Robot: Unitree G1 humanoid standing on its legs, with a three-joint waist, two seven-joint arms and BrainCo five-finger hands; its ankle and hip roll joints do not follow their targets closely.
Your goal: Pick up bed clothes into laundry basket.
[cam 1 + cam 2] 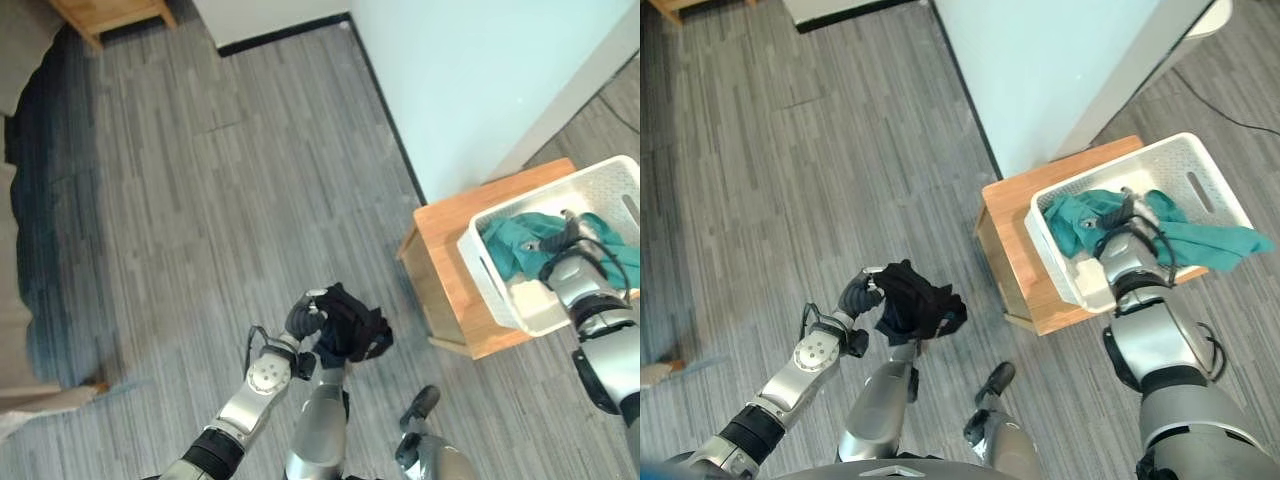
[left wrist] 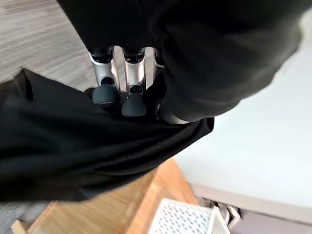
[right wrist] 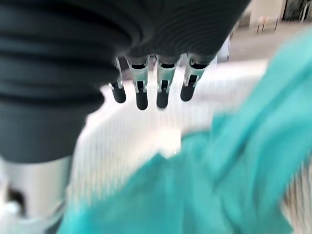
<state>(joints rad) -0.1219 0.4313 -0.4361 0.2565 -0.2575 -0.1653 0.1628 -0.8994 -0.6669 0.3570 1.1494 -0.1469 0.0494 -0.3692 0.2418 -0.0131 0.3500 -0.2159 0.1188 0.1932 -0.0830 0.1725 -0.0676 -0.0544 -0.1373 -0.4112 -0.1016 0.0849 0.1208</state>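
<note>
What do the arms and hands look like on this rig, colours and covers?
Both arms are silver-grey metal segments with dark joint bands; the left forearm carries a round pale disc. The left hand and right hand each have a dark ribbed cover over back and wrist. The fingers are silver with rounded dark tips, set in a row.

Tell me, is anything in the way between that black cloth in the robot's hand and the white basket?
Nothing visible on the bare floor between. The left hand grips the black cloth; the right hand hovers over the white plastic laundry basket, above teal fabric.
</note>
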